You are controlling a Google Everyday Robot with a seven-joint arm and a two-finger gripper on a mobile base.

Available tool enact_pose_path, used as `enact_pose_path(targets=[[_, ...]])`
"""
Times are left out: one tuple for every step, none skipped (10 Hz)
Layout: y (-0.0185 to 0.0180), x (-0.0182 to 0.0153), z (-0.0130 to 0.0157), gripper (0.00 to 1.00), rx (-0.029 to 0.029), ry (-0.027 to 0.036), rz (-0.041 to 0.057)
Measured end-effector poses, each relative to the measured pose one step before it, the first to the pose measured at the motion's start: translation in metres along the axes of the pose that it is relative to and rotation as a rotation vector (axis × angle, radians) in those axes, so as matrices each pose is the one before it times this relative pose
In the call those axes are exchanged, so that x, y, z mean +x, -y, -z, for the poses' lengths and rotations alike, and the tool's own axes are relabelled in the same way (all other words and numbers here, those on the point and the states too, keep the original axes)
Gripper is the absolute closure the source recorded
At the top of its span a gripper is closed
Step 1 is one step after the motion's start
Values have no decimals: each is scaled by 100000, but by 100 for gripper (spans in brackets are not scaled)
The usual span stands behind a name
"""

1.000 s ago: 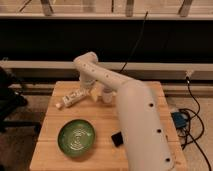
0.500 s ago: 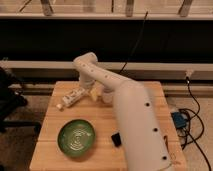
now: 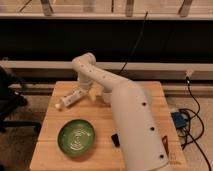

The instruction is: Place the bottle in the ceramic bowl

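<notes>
A lab-like test room: bare wooden table (image 3: 152,90), floor cables (image 3: 195,100), end effector (image 3: 86,93) above the table

One wooden tabletop (image 3: 47,155) carries the bottle, bowl and slab counted here. One bottle (image 3: 70,99) lies near its far left corner. One ceramic bowl (image 3: 76,137) sits toward the near left corner. One black slab (image 3: 115,140) shows in part near the middle of the near edge. One white robot arm (image 3: 131,120) crosses the top, and its one gripper (image 3: 86,93) is at the bottle's right end, toward the far edge. One black chair (image 3: 10,102) stands off the left edge.
</notes>
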Motion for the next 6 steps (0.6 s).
enact_pose_path(targets=[[199, 555, 287, 20, 1234, 722, 1254], [315, -78, 54, 20, 312, 523, 1177], [345, -217, 82, 20, 10, 658, 1492], [432, -320, 24, 20, -33, 815, 1482], [-70, 94, 75, 20, -199, 315, 226], [50, -109, 11, 20, -319, 117, 271]])
